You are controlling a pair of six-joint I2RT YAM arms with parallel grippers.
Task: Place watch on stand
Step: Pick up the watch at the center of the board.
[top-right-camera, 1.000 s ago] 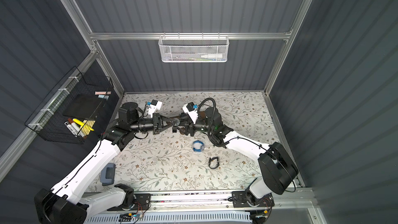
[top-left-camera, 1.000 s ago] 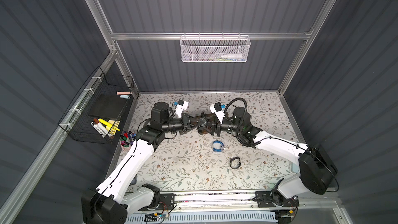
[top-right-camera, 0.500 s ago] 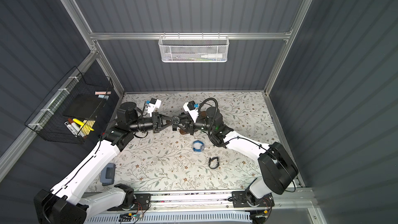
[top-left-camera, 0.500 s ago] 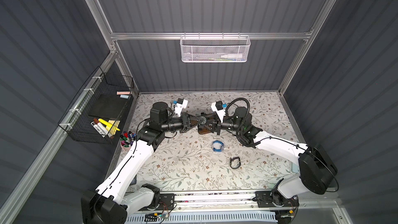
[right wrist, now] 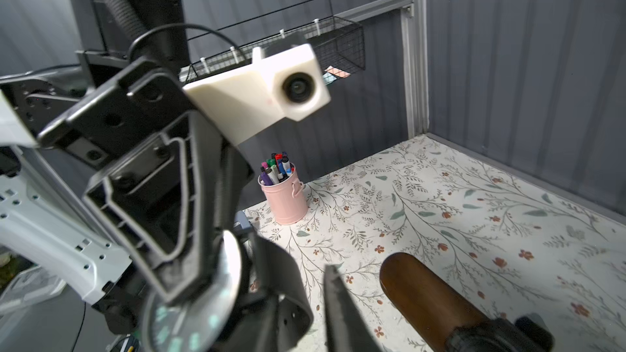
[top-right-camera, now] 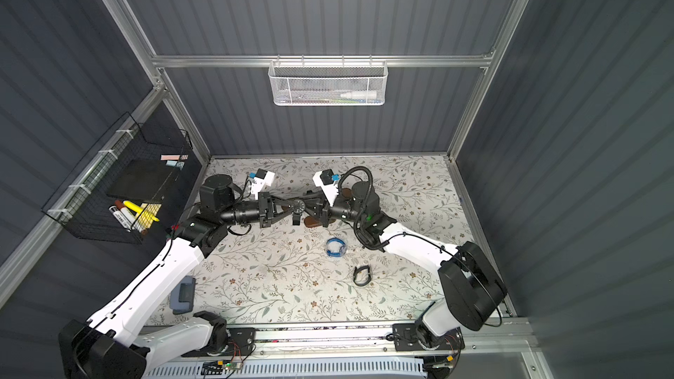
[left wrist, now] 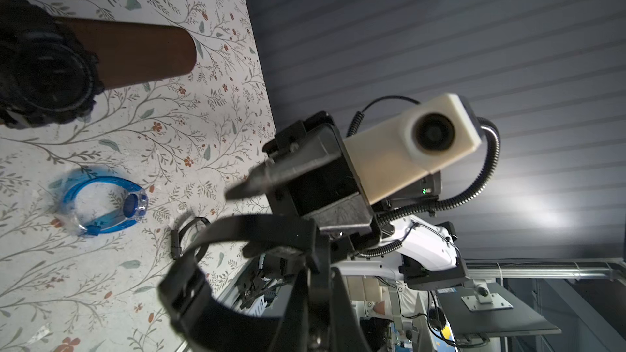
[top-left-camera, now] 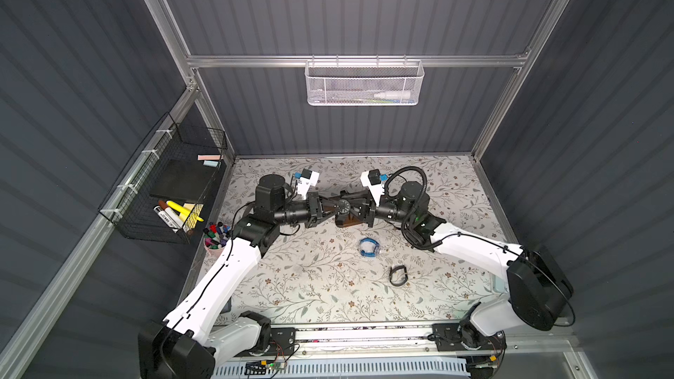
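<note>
the left claw (top-left-camera: 337,208) is clenched on a black watch (right wrist: 189,299). it holds the watch up in the air, near the round end of the brown wooden stand (right wrist: 426,296) but not on it yet. i think that is so the strap loop can slide onto the bar. the right claw (top-left-camera: 353,208) is right at the strap, maybe to keep it wide. i cannot tell if it grips. the watch has a round shiny face and a thick strap. a second black watch (left wrist: 44,72) sits on the bar.
</note>
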